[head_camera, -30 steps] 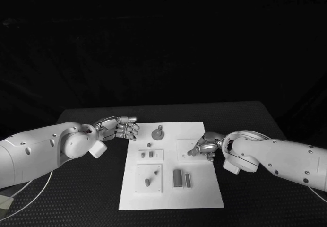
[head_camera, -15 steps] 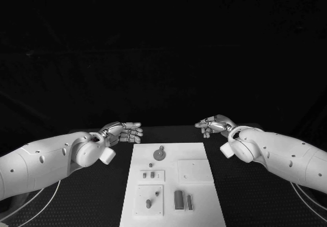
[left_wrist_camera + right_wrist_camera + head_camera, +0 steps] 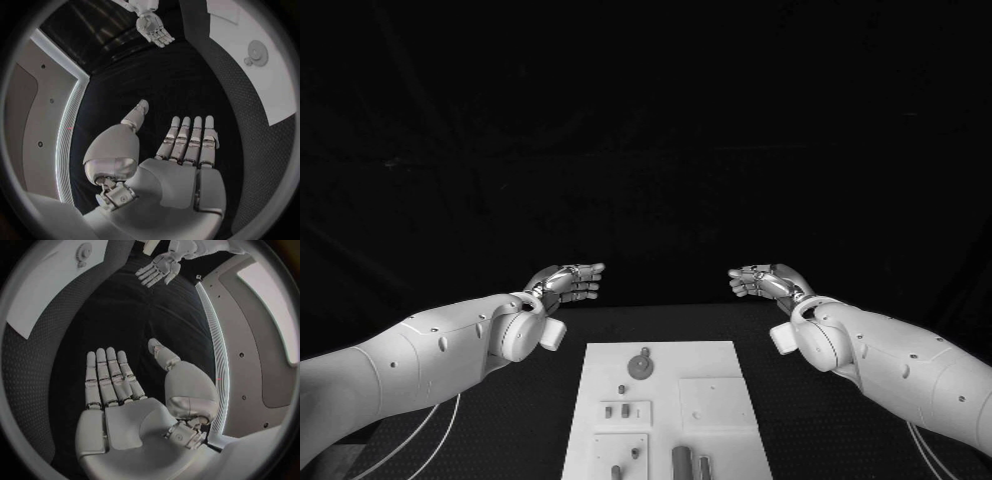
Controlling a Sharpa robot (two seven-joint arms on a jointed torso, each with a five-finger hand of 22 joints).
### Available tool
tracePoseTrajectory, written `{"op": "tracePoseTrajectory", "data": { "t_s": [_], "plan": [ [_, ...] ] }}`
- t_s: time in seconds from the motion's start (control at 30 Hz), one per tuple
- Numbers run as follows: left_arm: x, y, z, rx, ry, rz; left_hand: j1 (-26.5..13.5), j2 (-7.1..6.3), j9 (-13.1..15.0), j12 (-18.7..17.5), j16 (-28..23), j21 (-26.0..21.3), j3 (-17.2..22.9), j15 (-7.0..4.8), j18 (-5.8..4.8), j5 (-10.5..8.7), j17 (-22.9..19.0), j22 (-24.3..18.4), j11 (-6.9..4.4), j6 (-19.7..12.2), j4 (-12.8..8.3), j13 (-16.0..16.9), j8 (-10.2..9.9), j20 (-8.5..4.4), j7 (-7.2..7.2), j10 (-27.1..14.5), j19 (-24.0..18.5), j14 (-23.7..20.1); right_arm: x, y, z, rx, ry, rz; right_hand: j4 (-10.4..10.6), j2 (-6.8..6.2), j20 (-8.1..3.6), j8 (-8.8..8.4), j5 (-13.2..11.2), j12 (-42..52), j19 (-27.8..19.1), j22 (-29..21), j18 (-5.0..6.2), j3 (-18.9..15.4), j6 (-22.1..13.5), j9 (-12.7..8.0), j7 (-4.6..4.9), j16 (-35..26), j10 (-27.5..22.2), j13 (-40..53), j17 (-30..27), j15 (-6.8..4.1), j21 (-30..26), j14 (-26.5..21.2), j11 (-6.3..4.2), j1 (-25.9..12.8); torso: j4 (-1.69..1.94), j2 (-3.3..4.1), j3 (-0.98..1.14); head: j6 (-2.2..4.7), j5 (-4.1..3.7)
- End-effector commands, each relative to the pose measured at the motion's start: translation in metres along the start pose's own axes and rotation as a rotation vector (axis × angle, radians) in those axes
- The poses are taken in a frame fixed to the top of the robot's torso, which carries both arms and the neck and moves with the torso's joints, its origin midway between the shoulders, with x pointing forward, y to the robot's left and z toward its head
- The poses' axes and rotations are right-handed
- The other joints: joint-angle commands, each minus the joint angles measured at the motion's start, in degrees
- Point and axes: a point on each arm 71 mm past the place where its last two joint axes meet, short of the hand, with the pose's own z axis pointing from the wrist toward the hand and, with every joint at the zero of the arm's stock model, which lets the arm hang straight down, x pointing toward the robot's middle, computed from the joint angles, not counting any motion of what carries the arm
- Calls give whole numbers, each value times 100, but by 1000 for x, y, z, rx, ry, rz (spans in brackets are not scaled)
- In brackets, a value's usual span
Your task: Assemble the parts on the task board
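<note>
Left hand [image 3: 565, 281] hovers with flat, empty fingers, the board [image 3: 672, 400] and its parts [image 3: 640, 364] lie below and between both sets of fingertips, right hand [image 3: 764, 281] equally splayed and empty, so lower one hand squarely over a single part before closing.

The left hand [image 3: 178, 165] was held flat, fingers [image 3: 187, 137] extended, nothing grasped. The task board [image 3: 259, 75] was seen beyond, with the right hand [image 3: 153, 27] opposite.
</note>
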Motion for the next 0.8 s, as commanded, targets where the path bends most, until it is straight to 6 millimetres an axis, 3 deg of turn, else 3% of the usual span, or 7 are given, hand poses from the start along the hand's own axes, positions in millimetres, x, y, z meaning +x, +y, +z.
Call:
{"op": "tracePoseTrajectory", "data": {
  "t_s": [0.03, 0.1, 0.13, 0.2, 0.23, 0.57, 0.8],
  "plan": [
    [1, -4, 2, 33, -19, -9, -30, -52, 32, -4, -66, 12, -15, -5, -87, -4, -21, -69, -34, -82, 34, -86, -11, 54, -12, -112, -188, -120, 6, 5, 2, -57, 24, 72, -17, 31, 28, -55, -14, -186, -147, -43, -135, -179, -143, -48, -7, -157, -80, -223, -95, 18, -131, -137, 8, -113, -11, -36, 56, 109, 33],
    [4, -4, 4, 38, -7, -10, -36, -53, 42, -2, -72, 18, -16, 6, -87, -2, -23, -81, -40, -95, 40, -112, -2, 62, -15, -134, -208, -139, 5, 2, 1, -54, 22, 74, -36, 53, 39, -30, -19, -273, -166, -43, -134, -281, -174, -74, -3, -211, -13, -398, -138, 14, -185, -113, 5, -102, -12, -32, 72, 147, 26],
    [1, -1, 2, 7, -4, -1, -4594, 89, -3100, -371, -1566, -349, -2071, -932, -87, -283, -2789, -4529, -539, -3188, 1626, -1348, -826, -856, -475, -3524, -2859, -2597, 3, 3, 3, -20, -1, 33, 1456, 395, -1072, -565, -305, -1030, -3069, -1902, -782, -3353, -4306, -3820, -1037, -2454, -4682, -2420, -2546, -941, -1084, -3748, -955, -4543, -6, -23, 32, 81, 24],
    [3, 0, 1, 8, -6, -2, -4594, 89, -3100, -371, -1566, -349, -2071, -932, -87, -283, -2789, -4529, -539, -3188, 1626, -1348, -826, -856, -475, -3524, -2859, -2597, 4, 3, 2, -22, -3, 35, 1456, 395, -1072, -565, -305, -1030, -3069, -2140, -782, -3353, -4306, -3820, -1037, -2454, -4682, -2420, -2546, -941, -1084, -3748, -955, -4543, -1, -30, 24, 64, 13],
    [4, 0, 1, 10, -8, -4, -4594, 89, -3100, -371, -1566, -349, -2071, -932, -87, -283, -2789, -4529, -539, -3188, 1626, -1348, -826, -856, -475, -3524, -2859, -2597, 4, 4, 2, -23, -5, 38, 1456, 395, -1072, -565, -305, -1030, -3069, -6245, -782, -3353, -4306, -3820, -1037, -2454, -4682, -2420, -2546, -941, -1084, -3748, -955, -4543, 5, -37, 16, 47, 1],
    [38, 8, -20, 62, -76, -59, -4594, 89, -3100, -371, -1566, -349, -2071, -932, -87, -283, -2789, -4529, -539, -3188, 1626, -1348, -826, -856, -475, -3524, -2859, -2597, 25, 11, -19, -65, -62, 120, 1456, 395, -1072, -565, -305, -1030, -3069, -6245, -782, -3353, -4306, -3820, -1037, -2454, -4682, -2420, -2546, -941, -1084, -3748, -955, -4543, 128, -197, -157, -346, -257],
    [73, 9, -50, 111, -158, -105, -4594, 89, -3100, -371, -1566, -349, -2071, -932, -87, -283, -2789, -4529, -539, -3188, 1626, -1348, -826, -856, -475, -3524, -2859, -2597, 48, 18, -49, -76, -126, 206, 1456, 395, -1072, -565, -305, -1030, -3069, -6245, -782, -3353, -4306, -3820, -1037, -2454, -4682, -2420, -2546, -941, -1084, -3748, -955, -4543, 139, -212, -173, -381, -280]
  ]
}}
